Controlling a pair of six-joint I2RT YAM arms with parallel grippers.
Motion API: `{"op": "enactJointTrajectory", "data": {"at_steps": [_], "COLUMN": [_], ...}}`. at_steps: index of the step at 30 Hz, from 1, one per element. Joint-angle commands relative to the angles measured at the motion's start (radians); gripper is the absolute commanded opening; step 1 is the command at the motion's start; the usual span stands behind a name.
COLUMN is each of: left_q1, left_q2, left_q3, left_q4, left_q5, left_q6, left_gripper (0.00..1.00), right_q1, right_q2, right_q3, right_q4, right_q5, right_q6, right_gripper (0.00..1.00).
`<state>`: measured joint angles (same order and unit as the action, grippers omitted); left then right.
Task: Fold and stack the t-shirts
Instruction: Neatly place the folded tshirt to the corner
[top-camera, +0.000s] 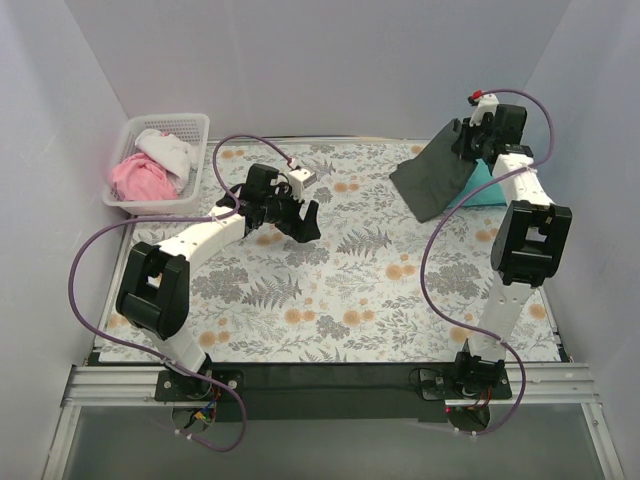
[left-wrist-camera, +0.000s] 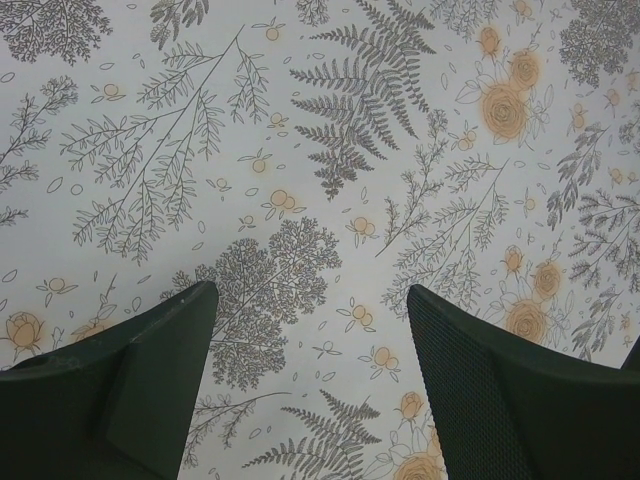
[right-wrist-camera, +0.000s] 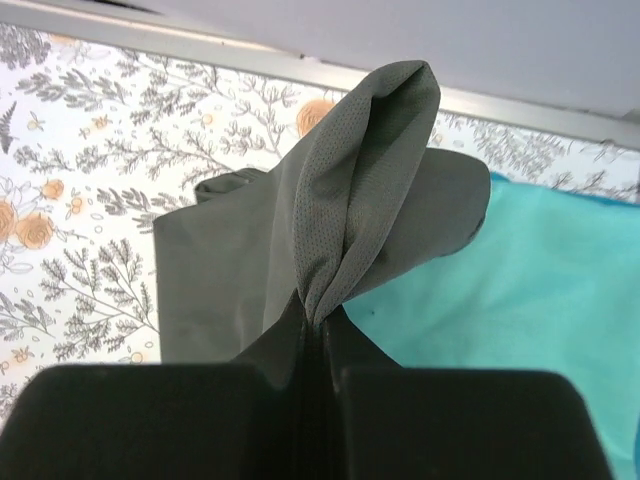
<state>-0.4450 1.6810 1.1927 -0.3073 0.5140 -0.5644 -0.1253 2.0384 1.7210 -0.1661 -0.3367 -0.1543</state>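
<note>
The dark charcoal-grey t-shirt (top-camera: 430, 180) hangs from my right gripper (top-camera: 466, 140) at the far right of the table, its lower edge on the floral sheet. In the right wrist view my right gripper (right-wrist-camera: 322, 322) is shut on a pinched fold of this grey shirt (right-wrist-camera: 370, 170). The teal t-shirt (top-camera: 484, 186) lies flat under and behind it and also shows in the right wrist view (right-wrist-camera: 520, 290). My left gripper (top-camera: 298, 215) is open and empty over the middle of the sheet, with its fingertips (left-wrist-camera: 190, 310) apart above the bare pattern.
A white basket (top-camera: 196, 124) with pink and white cloth stands at the far left corner. The floral grey-and-orange sheet (top-camera: 340, 300) covers the table. White walls close the back and both sides.
</note>
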Motion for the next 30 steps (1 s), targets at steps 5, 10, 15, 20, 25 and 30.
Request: {"op": "enactJointTrajectory", "data": {"at_steps": [5, 10, 15, 20, 25, 30], "left_q1": [0.0, 0.0, 0.0, 0.0, 0.002, 0.002], "left_q2": [-0.014, 0.005, 0.011, 0.017, 0.025, 0.028], "left_q3": [0.028, 0.05, 0.059, 0.064, 0.07, 0.076], "left_q4": [-0.013, -0.016, -0.019, -0.023, -0.027, -0.036], "left_q5": [-0.003, 0.004, 0.004, 0.011, 0.012, 0.009], "left_q6": [0.021, 0.021, 0.027, 0.031, 0.031, 0.041], "left_gripper": [0.71, 0.71, 0.71, 0.71, 0.71, 0.72], "right_q1": [-0.048, -0.071, -0.111, -0.137, -0.171, -0.212], "right_q2": [0.014, 0.013, 0.028, 0.045, 0.078, 0.134], "right_q3": [0.127, 0.155, 0.166, 0.172, 0.173, 0.198], "right_q4": [0.017, 0.005, -0.013, -0.016, -0.013, 0.005], "right_q5": [-0.051, -0.062, -0.076, -0.094, -0.096, -0.125], "right_q6": [0.068, 0.065, 0.049, 0.039, 0.045, 0.071], "right_gripper": [0.01, 0.01, 0.01, 0.01, 0.01, 0.01]}}
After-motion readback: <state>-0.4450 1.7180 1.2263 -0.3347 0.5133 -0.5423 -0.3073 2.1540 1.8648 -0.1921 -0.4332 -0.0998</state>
